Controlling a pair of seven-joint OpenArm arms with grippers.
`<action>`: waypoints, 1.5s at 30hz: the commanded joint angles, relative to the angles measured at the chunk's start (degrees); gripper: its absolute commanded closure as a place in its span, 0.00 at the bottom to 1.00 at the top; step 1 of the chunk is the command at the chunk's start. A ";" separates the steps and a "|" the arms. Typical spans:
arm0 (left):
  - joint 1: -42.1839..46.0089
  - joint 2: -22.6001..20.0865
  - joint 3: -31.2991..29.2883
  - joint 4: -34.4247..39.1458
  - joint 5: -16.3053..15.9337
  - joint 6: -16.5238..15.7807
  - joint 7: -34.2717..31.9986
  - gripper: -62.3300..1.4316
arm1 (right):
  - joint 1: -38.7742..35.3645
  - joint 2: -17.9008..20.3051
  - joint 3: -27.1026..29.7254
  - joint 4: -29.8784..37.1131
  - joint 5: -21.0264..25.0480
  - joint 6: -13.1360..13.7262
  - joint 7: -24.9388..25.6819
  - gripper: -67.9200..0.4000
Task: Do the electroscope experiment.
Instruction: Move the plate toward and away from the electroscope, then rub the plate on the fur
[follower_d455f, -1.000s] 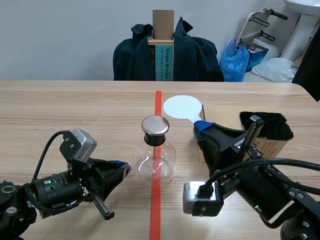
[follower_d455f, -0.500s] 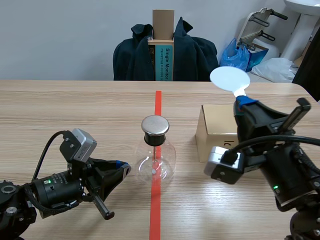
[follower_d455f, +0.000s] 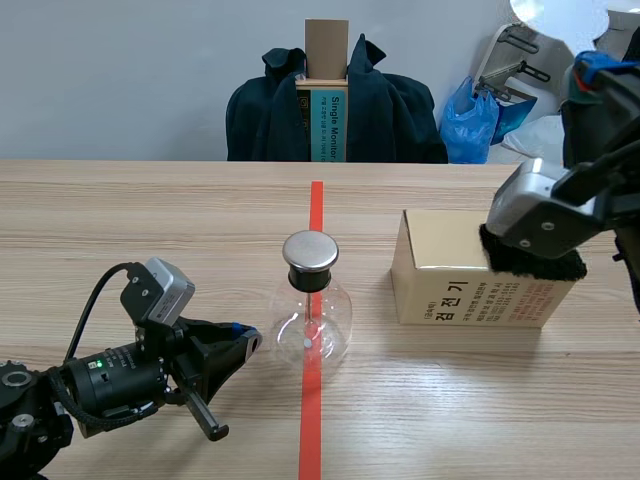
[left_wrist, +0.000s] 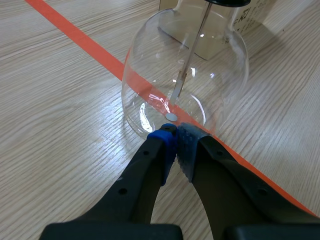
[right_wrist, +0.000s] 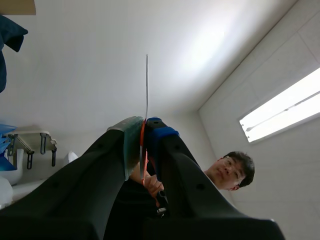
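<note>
The electroscope (follower_d455f: 311, 312) is a round glass flask with a metal cap (follower_d455f: 310, 252), standing on the red tape line. My left gripper (follower_d455f: 248, 340) lies low on the table just left of it, shut on nothing. In the left wrist view its pads (left_wrist: 181, 144) meet right at the foot of the flask (left_wrist: 185, 75), where a thin rod hangs inside. My right gripper (follower_d455f: 592, 66) is raised high at the far right, shut on a white disc paddle (follower_d455f: 532, 10). The right wrist view shows the paddle (right_wrist: 146, 85) edge-on above the gripper (right_wrist: 144, 136).
A cardboard box (follower_d455f: 450, 285) stands right of the flask, with a black fur cloth (follower_d455f: 535, 265) on its right end. Behind the table are a chair draped with a dark jacket (follower_d455f: 335, 110) and a blue bag (follower_d455f: 470, 120). A person (right_wrist: 231, 172) shows beyond the right gripper.
My right arm has lifted the paddle from beside the flask's cap up and to the right, over the box and high above it. The left arm has kept still.
</note>
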 joint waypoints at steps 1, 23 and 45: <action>-0.15 -0.35 -0.50 1.16 -0.39 -0.09 -0.98 0.95 | 0.44 1.92 0.55 0.22 0.92 -3.32 -0.07 0.98; 39.91 -14.29 -25.57 36.24 -1.03 -1.92 -10.88 0.95 | -12.57 6.05 5.70 0.39 6.82 -3.32 -0.55 0.98; 43.63 -13.68 -31.23 39.19 2.16 -1.40 -10.84 0.00 | -4.70 -5.25 6.69 -21.42 -2.80 -1.90 6.97 0.98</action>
